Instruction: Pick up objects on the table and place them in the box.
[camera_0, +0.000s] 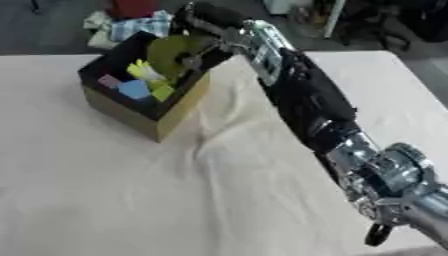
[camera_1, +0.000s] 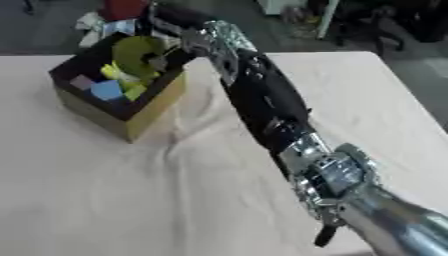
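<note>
Right arm (camera_0: 306, 100): extended from the lower right edge diagonally up to the box; black forearm, silver joints near the lower right corner.
Right hand (camera_0: 210, 42): positioned over the open top of the box, at its far right rim.
Fingers (camera_0: 194, 60): seen curled against the green disc; the disc appears to be grasped, though the contact is blurred.
Green disc (camera_0: 171, 52): olive-green, round and flat, held on edge just left of the fingers, its flat face turned toward the camera; its lower edge is inside the box opening.
Box (camera_0: 179, 107): open-topped, tan outside and dark inside, set cornerwise on the tabletop, directly below the fingers.
Box contents: a yellow piece (camera_0: 144, 71), a blue piece (camera_0: 134, 89) and a pink piece (camera_0: 108, 80) are seen below and left of the fingers, lying inside.
Tabletop (camera_0: 131, 200): covered by a wrinkled cream cloth.
Left hand: not shown in either view.
</note>
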